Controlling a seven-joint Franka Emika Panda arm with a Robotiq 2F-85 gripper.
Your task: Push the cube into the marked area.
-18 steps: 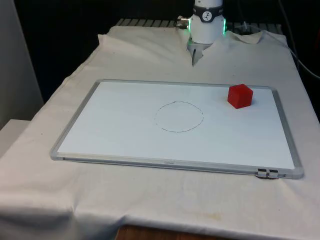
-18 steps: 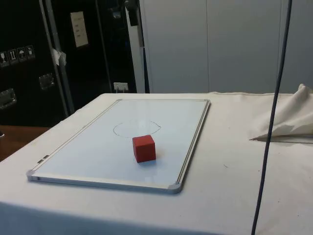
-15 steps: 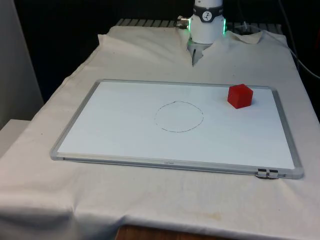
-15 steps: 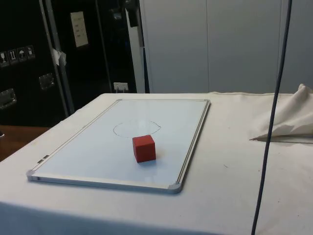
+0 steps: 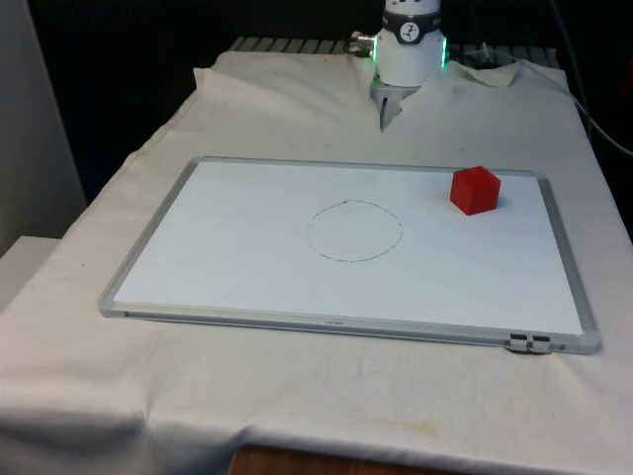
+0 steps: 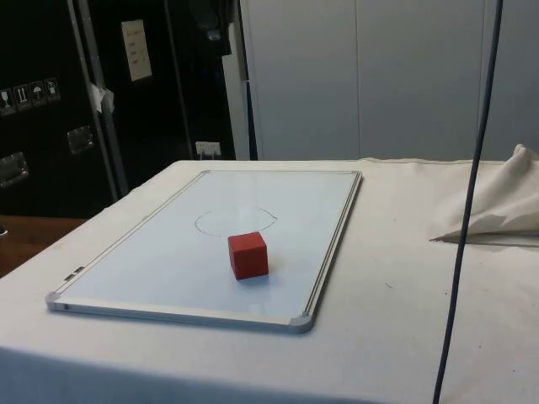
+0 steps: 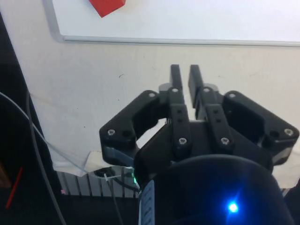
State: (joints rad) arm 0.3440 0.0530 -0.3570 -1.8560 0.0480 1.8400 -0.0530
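Observation:
A red cube (image 5: 475,190) sits on a whiteboard (image 5: 346,324) near its far corner at the front view's right. It lies apart from the circle (image 5: 354,231) drawn in thin pen at the board's middle. From the side the cube (image 6: 248,255) stands just in front of the circle (image 6: 236,220). In the wrist view my gripper (image 7: 184,70) hangs high over the bare cloth beside the board's rim (image 7: 140,40), well away from the cube (image 7: 108,6). Its fingers are open by only a narrow gap, with nothing between them.
The robot's white base (image 5: 410,49) stands at the table's far end. A dark cable (image 6: 467,210) hangs down in the side view, with a bunched fold of cloth (image 6: 497,210) behind it. Thin cables (image 7: 42,154) run past the table's edge.

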